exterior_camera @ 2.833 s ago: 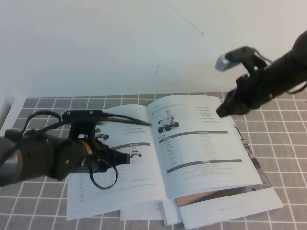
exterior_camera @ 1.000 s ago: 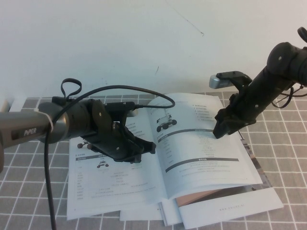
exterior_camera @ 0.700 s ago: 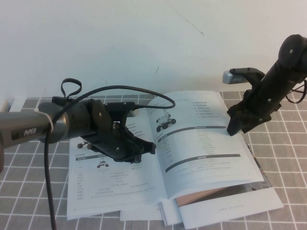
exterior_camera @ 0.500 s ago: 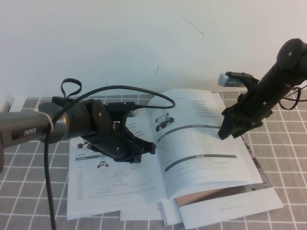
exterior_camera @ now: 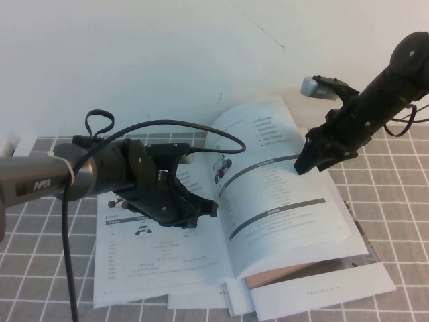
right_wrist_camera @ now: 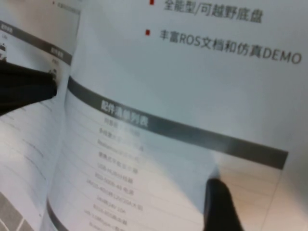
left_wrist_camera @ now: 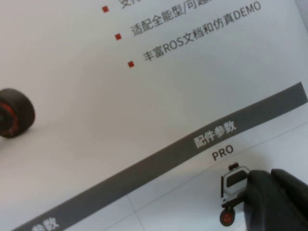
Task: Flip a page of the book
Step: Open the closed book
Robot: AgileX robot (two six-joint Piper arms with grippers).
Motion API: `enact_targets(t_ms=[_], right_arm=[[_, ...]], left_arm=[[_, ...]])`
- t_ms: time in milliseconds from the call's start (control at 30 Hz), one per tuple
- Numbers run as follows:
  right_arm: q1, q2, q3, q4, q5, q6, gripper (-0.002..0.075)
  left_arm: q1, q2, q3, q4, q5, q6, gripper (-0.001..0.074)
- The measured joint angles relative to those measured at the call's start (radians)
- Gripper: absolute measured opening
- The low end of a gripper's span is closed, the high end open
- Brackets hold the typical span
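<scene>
On the grey tiled desk point(exterior_camera: 402, 221) I see the book point(exterior_camera: 167, 255) lying open on other white booklets point(exterior_camera: 322, 288). My right end effector point(exterior_camera: 301, 163) touches the far edge of the page point(exterior_camera: 281, 194), which bends upward; I cannot tell if it is open or closed. My left end effector point(exterior_camera: 201, 211) rests on the left side of the book, near the spine, state also unclear.

**Plain wall, checked tabletop**

A pale, off-white wall point(exterior_camera: 167, 60) filled the upper part of the high view, marked by a few thin dark scratches. Below it lay a grey surface point(exterior_camera: 395, 221) crossed by white grid lines. Light was soft and even. A white edge point(exterior_camera: 8, 149) showed at far left.
</scene>
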State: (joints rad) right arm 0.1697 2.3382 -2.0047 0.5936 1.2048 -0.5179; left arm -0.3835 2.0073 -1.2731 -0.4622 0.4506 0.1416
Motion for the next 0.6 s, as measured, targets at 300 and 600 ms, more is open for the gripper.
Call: enact_targets(t_ms=[300,600], right_arm=[[0.000,0.000,0.065,-0.002,0.002,0.000,0.0375],[0.000,-0.013,0.196,-0.056,-0.007,-0.009,0.0375]], left_arm=[[0.000,0.002,-0.002,0.000,0.011,0.002,-0.0004],[0.000,0.002,-0.006,0.006,0.034,0.065,-0.0004]])
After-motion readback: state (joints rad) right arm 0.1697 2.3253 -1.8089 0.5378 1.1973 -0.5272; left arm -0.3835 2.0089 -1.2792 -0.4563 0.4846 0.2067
